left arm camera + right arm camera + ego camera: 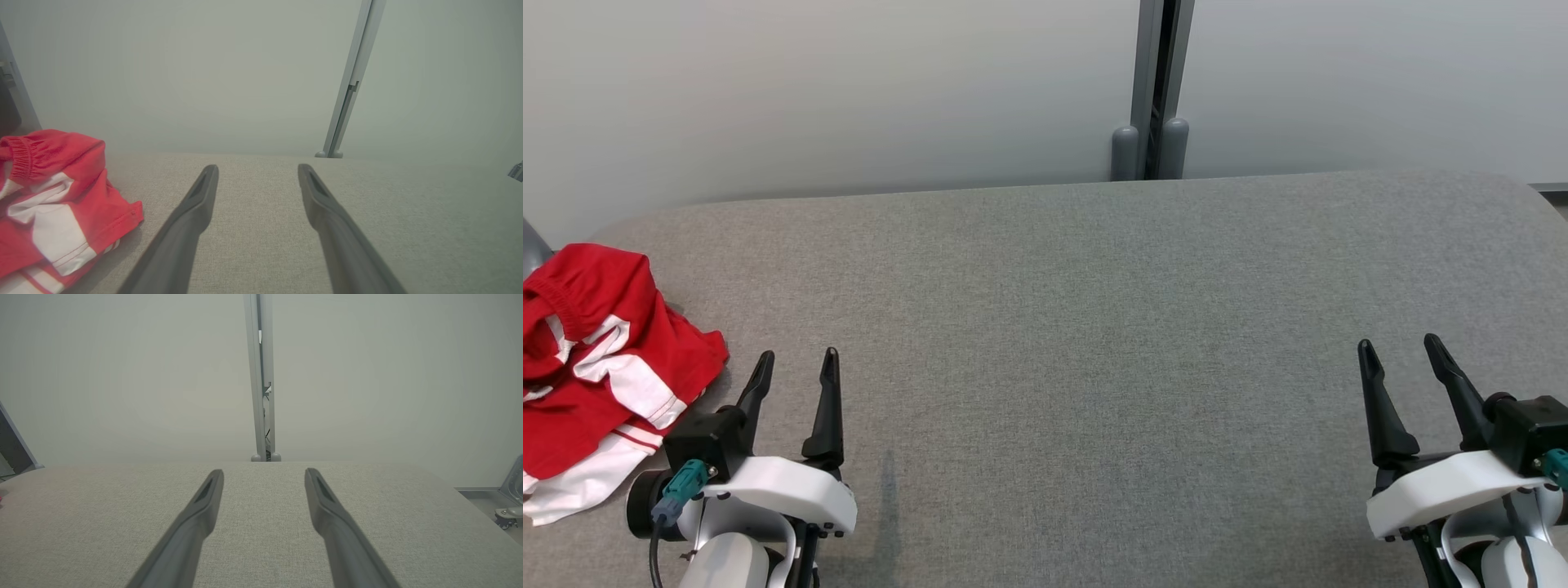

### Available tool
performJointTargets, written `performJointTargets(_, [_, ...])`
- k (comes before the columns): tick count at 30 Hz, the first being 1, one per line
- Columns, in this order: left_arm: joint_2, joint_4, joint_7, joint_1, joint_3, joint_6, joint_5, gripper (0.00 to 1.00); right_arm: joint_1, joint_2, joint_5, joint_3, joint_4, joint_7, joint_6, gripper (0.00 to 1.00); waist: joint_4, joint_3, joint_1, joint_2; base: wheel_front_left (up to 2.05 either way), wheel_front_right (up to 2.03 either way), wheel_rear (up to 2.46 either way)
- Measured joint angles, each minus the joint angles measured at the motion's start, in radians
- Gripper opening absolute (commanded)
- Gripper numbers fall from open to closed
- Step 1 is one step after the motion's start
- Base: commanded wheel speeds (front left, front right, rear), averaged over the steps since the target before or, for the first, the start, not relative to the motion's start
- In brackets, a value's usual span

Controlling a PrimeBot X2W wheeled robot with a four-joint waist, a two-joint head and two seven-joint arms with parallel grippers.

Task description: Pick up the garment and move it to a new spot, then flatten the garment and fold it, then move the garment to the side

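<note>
The garment [596, 359] is a crumpled pair of red shorts with white stripes and an elastic waistband, lying at the left edge of the grey fabric surface [1078, 327]. In the left wrist view the garment [57, 204] sits just left of my fingers. My left gripper [796, 359] stands open at the lower left, a short way right of the garment and not touching it, nothing between its fingers. My right gripper [1401, 347] is open at the lower right, far from the garment, over bare fabric. Both grippers [257, 171] [264, 473] show spread fingers in their wrist views.
A pale wall rises behind the surface, split by a grey vertical post [1153, 90] with two rounded feet at the back edge. The surface's rounded right corner [441, 477] drops off to a floor with a metal caster [508, 514].
</note>
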Motion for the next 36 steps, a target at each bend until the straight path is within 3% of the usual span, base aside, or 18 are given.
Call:
performJointTargets(25, [0.010,0.020,0.017,-0.004,-0.005,0.000,0.009,1.00,0.009,0.013,-0.001,-0.006,0.003,-0.007,0.000,1.00,0.004,-0.005,0.0000,0.0000,0.00,0.00,0.00])
performJointTargets(36, [0.003,0.023,0.010,-0.025,-0.008,0.012,-0.005,1.00,0.011,0.012,-0.008,0.007,-0.016,-0.002,0.000,1.00,0.095,-0.003,0.0000,0.0000,0.00,0.00,0.00])
